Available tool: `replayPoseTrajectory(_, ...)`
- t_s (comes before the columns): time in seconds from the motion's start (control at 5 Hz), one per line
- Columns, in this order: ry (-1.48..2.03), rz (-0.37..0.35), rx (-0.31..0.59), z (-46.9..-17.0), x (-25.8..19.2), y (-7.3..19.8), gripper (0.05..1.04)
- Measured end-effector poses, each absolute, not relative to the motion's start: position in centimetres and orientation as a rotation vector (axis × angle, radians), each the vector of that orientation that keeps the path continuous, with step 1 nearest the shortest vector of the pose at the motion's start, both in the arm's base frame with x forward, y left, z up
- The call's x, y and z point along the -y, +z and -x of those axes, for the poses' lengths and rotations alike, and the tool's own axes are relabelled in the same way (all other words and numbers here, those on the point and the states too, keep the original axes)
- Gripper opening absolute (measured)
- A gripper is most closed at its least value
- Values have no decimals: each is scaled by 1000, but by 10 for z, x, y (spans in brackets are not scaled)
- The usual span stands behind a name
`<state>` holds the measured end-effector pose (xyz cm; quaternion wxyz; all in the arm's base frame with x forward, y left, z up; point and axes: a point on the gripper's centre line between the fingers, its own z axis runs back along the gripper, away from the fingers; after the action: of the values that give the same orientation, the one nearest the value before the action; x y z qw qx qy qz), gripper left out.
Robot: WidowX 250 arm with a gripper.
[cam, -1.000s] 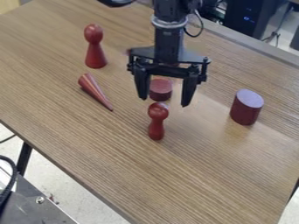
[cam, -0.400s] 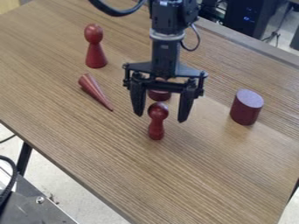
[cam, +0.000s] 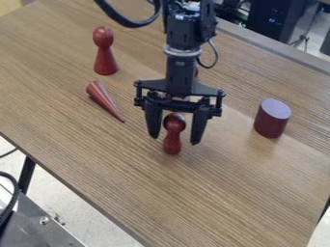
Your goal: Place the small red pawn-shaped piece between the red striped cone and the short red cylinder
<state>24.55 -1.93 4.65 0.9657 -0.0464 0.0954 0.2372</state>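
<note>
Gripper (cam: 174,140): lower in view than before, fingers drawn somewhat closer but well parted, grasping nothing. Small round-headed peg (cam: 172,136) unmoved, upright, seen between them. Glossy dark-red finish. Outward: slender striped cone (cam: 103,100) on its side, taller peg (cam: 105,53), squat flat-topped cylinder (cam: 272,118), wood-grained table (cam: 219,193).

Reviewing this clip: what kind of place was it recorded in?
Probably a lab or workshop: a robot arm hangs over a wood-grain table with simple red shapes such as a cone and a cylinder, and what looks like computer equipment stands behind.
</note>
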Motion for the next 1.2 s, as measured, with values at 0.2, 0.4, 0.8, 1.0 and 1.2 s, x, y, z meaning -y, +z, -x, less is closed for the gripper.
replayPoseTrajectory(0.2, 536, 82, -168, -246, 18, 45, 531)
replayPoseTrajectory(0.4, 543, 75, -161, -246, 17, 44, 531)
replayPoseTrajectory(0.8, 514, 12, 4, -273, 18, 100, 531)
replayPoseTrajectory(1.0, 494, 16, 73, -289, 17, 118, 531)
replayPoseTrajectory(1.2, 483, 50, 69, -301, 10, 110, 531)
